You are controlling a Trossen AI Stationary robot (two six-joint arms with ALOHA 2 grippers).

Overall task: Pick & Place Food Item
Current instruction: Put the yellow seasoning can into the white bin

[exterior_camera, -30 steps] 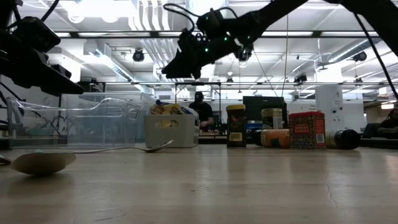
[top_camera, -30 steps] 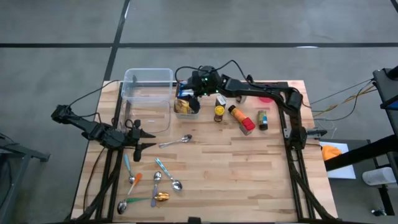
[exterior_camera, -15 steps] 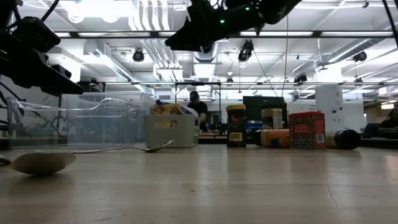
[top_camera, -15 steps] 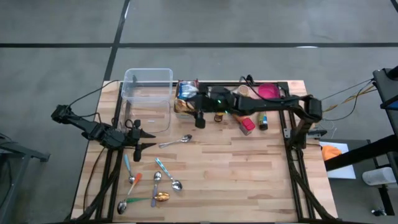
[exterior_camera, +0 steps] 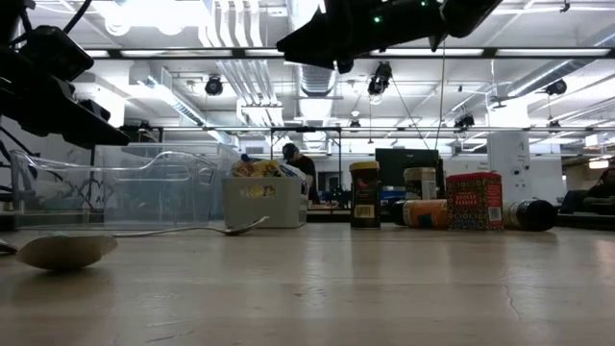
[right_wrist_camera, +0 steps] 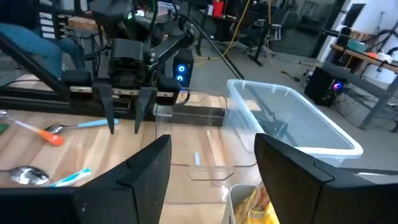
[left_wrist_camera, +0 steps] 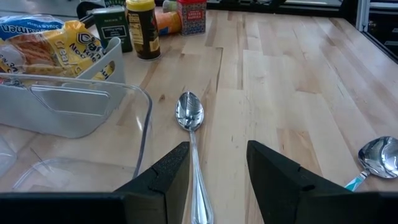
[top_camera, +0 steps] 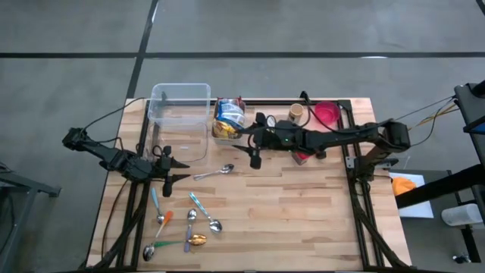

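A small white basket holding food packets stands on the table beside a clear plastic bin. The low view shows the basket on its base. My right gripper hangs open and empty above the table, near-right of the basket; its wrist view shows nothing between the fingers. Spice jars and a red tin stand right of the basket, partly under the right arm in the high view. My left gripper waits open at the table's left, above a spoon's handle.
Several spoons lie near the front left, and one silver spoon lies mid-table. A pink bowl and a brown jar stand at the far right. Bare wood spreads over the near right of the table.
My right gripper has swung from above the white basket toward the table's near edge and a little to the right, rising slightly and turning as the arm drew back toward its base. Its fingers have stayed open. The basket and its packets now show uncovered.
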